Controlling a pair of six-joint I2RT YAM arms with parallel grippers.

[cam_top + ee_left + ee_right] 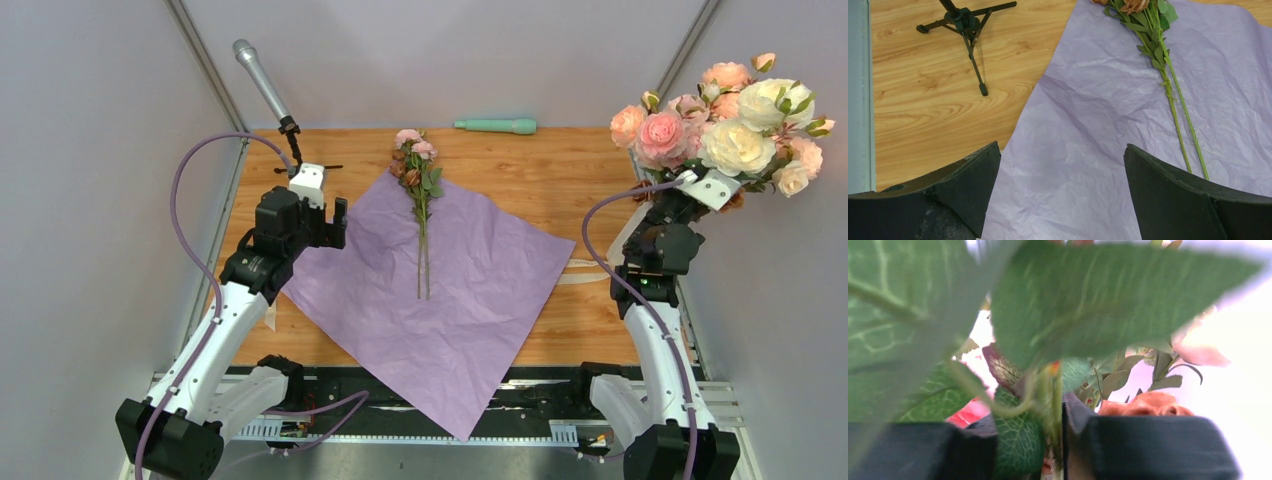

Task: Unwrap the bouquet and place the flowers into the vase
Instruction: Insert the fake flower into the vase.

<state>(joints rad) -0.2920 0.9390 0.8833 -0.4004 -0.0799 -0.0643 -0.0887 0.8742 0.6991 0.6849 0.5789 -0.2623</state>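
Item: flowers [421,190], few small roses, thin stems. Lay flat ctr of purple paper [480,300]. Judged light, stems wiry, blooms crushable; best taken at bare lower stems. L gripper [1060,165] spread wide, empty, over paper's left edge. R gripper [1030,422] near-closed round stem in big rose bunch [735,125]; gripped or not, cannot tell. Vase hidden.
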